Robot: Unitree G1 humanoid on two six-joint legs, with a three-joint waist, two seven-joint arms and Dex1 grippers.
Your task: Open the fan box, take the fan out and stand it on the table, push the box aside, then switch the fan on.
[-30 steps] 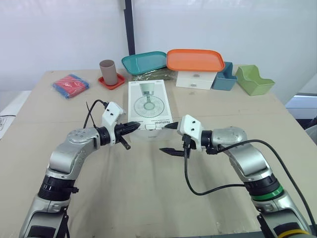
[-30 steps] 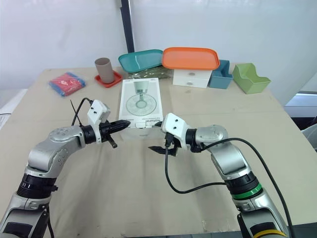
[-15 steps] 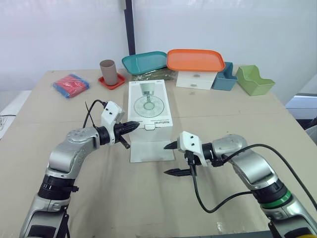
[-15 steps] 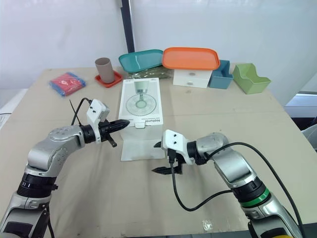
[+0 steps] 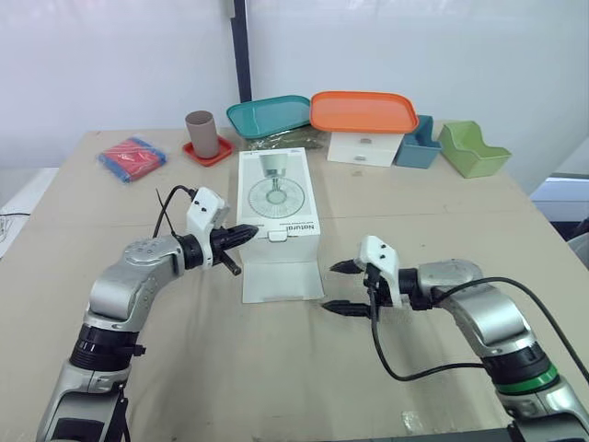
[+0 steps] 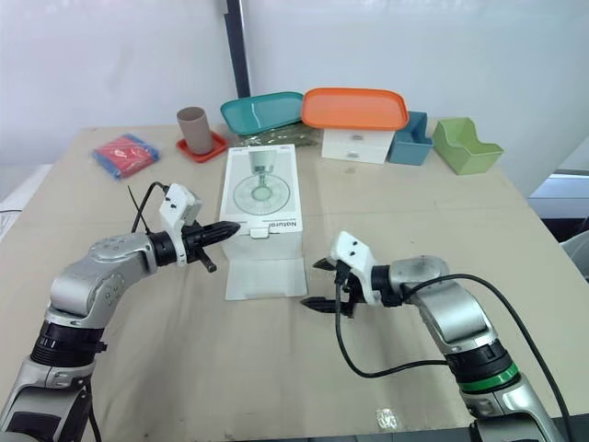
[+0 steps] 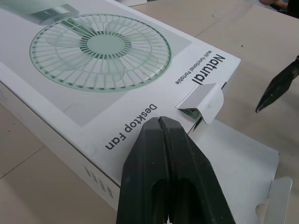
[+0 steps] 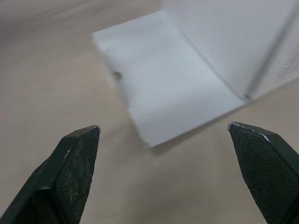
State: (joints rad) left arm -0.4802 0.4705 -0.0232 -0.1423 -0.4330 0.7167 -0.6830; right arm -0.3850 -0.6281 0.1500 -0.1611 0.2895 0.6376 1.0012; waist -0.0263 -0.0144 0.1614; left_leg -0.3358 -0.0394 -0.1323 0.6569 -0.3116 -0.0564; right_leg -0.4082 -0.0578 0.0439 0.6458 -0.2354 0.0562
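Test lab: white backdrop [image 5: 110, 55], worktable [image 5: 414, 207], orange tray [image 5: 362, 111], green bin [image 5: 472, 147].

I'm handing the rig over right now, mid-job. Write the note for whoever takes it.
Now: left pincer shut, tips at the near top edge of the fan box; right pincer open, empty, just right of the end flap.
Box lies flat on the table, flap folded down flat in front of it.
Done: end flap opened.
To do: take the fan out, stand it, push box aside, switch on.
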